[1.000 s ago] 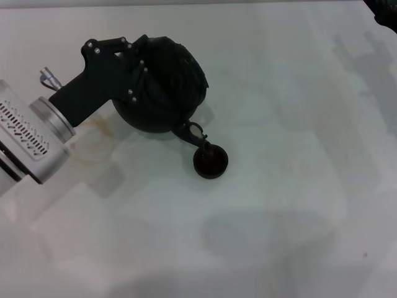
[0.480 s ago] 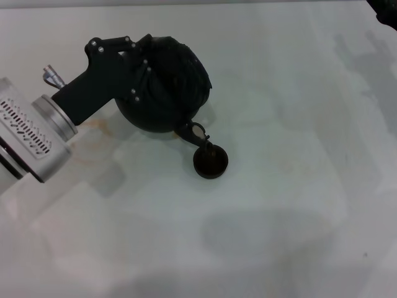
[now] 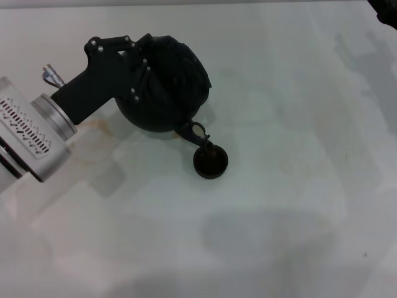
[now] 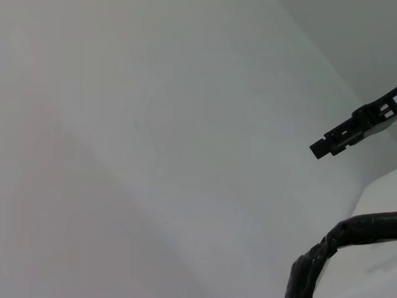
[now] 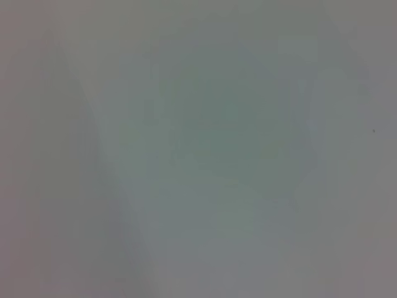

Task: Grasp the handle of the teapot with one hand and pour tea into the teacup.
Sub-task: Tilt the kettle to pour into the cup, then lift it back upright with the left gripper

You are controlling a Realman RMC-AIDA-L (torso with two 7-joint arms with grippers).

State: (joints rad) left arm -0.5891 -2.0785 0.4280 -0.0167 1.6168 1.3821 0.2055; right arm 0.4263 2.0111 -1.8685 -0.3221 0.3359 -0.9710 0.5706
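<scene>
The left gripper [image 3: 146,62], a black pincer on a silver wrist, reaches in from the robot's left and sits over the top of the teapot [image 3: 164,93]. It is closed on the handle [image 3: 162,46], though the fingertips merge with the dark pot and their exact hold is hard to make out. The teapot is a large round matte black pot, tipped over toward the robot's right and toward the near side, so that its short spout [image 3: 193,133] points down and outward. The spout's tip hangs just above the rim of the teacup [image 3: 211,162], on the cup's far left edge; whether the two touch cannot be told. The teacup is a small dark brown bowl without a handle, standing upright on the pale table [image 3: 298,186] just near and right of the teapot. Any liquid in the cup or stream from the spout cannot be made out. The right gripper [image 3: 384,9] shows only as a dark sliver at the far right corner of the head view, well away from the pot and cup; how far open it is cannot be seen.
</scene>
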